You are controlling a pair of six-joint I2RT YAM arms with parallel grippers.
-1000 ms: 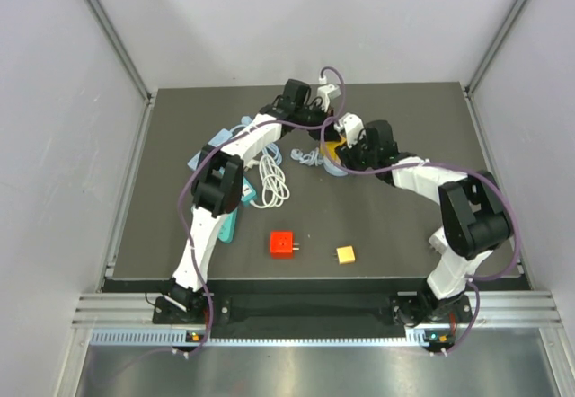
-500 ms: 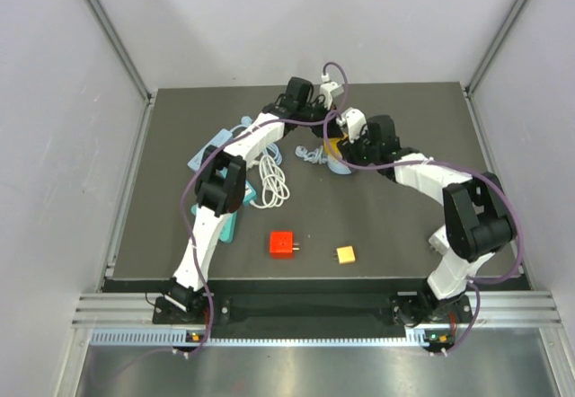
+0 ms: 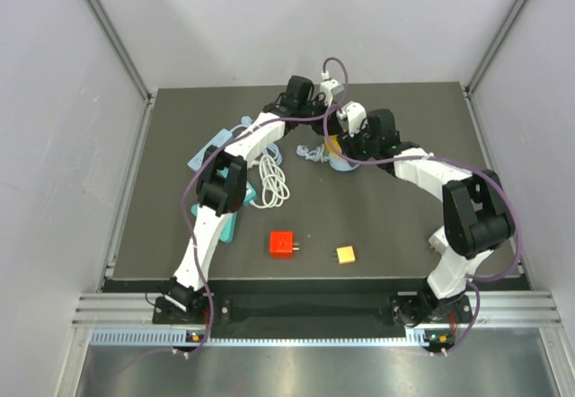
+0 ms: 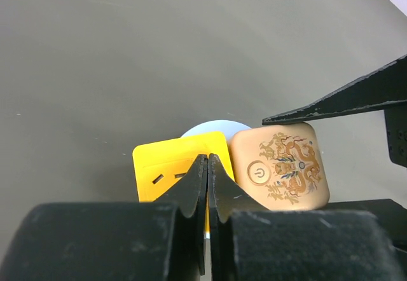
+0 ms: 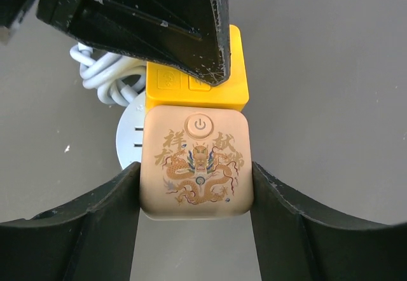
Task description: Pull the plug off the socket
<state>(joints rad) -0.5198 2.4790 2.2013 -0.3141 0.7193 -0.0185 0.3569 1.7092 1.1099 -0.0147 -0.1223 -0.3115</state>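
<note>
Two grippers meet at the yellow socket [image 5: 236, 71]. The left gripper [image 4: 207, 166] is fully closed and has nothing between its fingers; its joined tips appear to press down on the top face of the socket, probably to hold it in place. The right gripper [image 5: 196, 185] stands partly open and grips the tan plug [image 5: 197, 160], the one with a dragon picture and a power button; one finger pad touches each side of it. The plug sits flush against the side of the socket that faces the right arm; no gap shows between them, so it is judged to be not yet pulled out. A pale round piece [image 5: 130, 135] lies under the socket, and a white cable [image 5: 95, 71] is coiled just beside the socket.

Several things could go wrong from here. The closed left tips make only a narrow contact; if the right arm pulls at an angle, the socket may slide from under them and travel together with the plug. The plug has smooth, rounded sides; a strong pull with a light grip may let the fingers slip off. The cable may also drag the socket sideways.
</note>
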